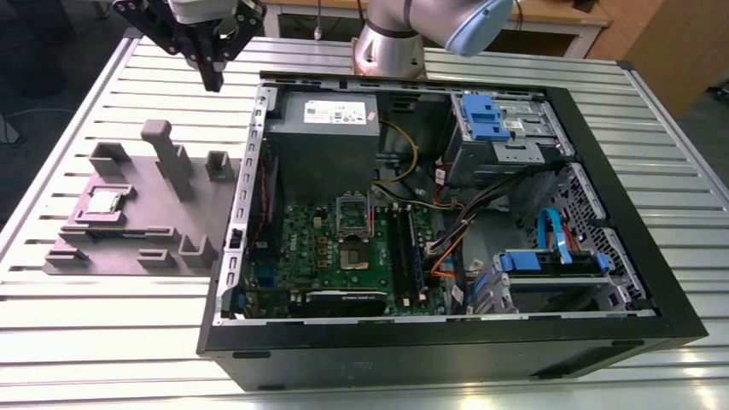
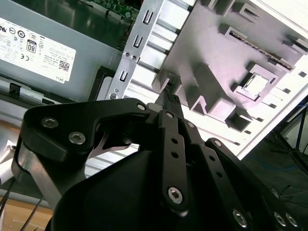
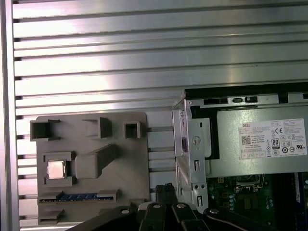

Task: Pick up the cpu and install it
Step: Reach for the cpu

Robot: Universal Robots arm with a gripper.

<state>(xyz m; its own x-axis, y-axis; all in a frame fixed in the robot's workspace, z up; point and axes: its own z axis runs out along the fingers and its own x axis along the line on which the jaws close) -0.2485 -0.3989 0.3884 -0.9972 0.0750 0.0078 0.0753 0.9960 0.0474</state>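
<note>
The cpu (image 1: 106,202) is a small silvery square with a pale edge, lying in a pocket of the grey fixture (image 1: 137,243) at the exterior view's left. Both wrist views also show the cpu (image 2: 255,84) (image 3: 56,169) resting in the fixture (image 2: 202,53) (image 3: 125,159). My gripper (image 1: 213,84) hangs high above the table beyond the fixture, near the case's back left corner. Its black fingers (image 2: 168,98) (image 3: 163,188) are pressed together with nothing between them. The green motherboard (image 1: 341,248) lies inside the open case, with its metal-framed socket (image 1: 355,254) near the middle.
The open black computer case (image 1: 456,342) covers the middle and right of the slatted metal table (image 1: 114,325). Inside it are a grey power supply (image 1: 324,128), blue drive bays (image 1: 552,260) and loose cables (image 1: 456,231). A tall grey post rises from the fixture.
</note>
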